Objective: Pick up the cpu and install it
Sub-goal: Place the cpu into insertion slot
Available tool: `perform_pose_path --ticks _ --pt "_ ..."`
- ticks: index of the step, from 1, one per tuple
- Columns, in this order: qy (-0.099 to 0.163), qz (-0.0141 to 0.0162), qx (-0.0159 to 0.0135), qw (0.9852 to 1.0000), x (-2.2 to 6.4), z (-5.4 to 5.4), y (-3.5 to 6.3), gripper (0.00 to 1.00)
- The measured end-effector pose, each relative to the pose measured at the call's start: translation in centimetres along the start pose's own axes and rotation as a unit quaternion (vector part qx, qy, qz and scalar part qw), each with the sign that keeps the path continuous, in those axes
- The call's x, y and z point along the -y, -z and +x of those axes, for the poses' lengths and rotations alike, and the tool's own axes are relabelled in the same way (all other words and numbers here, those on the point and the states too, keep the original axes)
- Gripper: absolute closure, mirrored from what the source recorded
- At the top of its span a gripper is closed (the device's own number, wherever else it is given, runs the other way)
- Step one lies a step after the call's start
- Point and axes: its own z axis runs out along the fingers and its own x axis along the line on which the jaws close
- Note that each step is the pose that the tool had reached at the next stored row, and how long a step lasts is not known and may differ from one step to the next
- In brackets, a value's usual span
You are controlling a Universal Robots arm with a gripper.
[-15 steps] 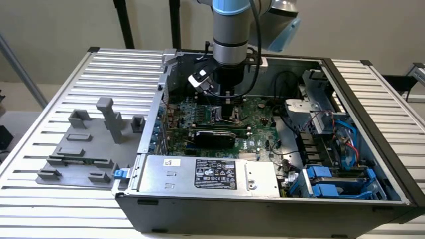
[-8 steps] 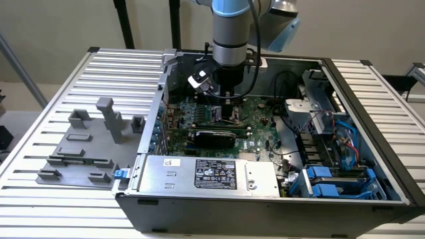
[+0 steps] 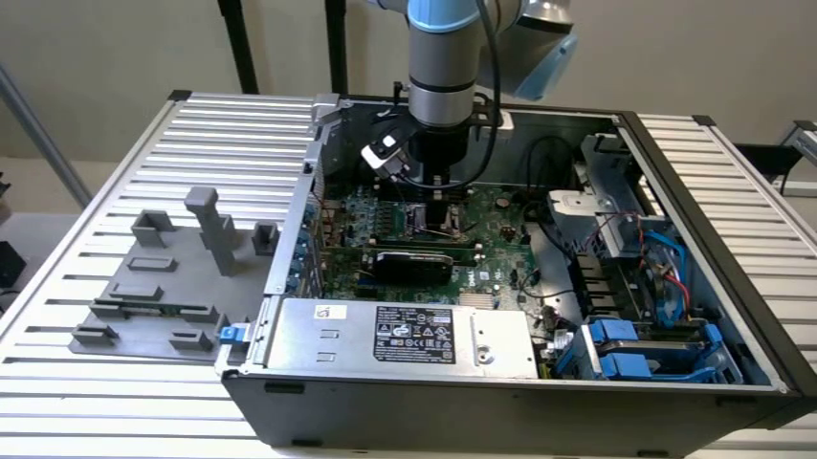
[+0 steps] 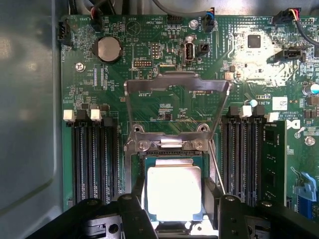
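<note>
With the gripper [image 4: 174, 199] closed narrowly on two sides of the cpu [image 4: 173, 189], just over the socket [image 4: 172, 156] below the raised metal flap [image 4: 177, 87], it should descend level, square, without sideways push.

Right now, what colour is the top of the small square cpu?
Pale silver-grey, shiny metal: the cpu shows best in the wrist view.

wall [image 3: 102, 48] plain beige | table [image 3: 243, 124] ribbed aluminium slats | black poles [image 3: 233, 38] behind
</note>
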Motion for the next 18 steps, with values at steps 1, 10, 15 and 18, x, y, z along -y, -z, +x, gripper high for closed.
perform_pose_path --ticks 1,10,15,18 --pt "0.0 0.0 0.0 1.0 0.0 0.01 -0.02 0.45" --pt "-0.002 0.0003 0.0002 1.0 0.02 0.02 -0.23 0.45" --pt "-0.003 0.0005 0.0002 1.0 0.02 0.03 -0.33 0.45" --pt "-0.004 0.0006 0.0003 1.0 0.02 0.05 -0.35 0.45"
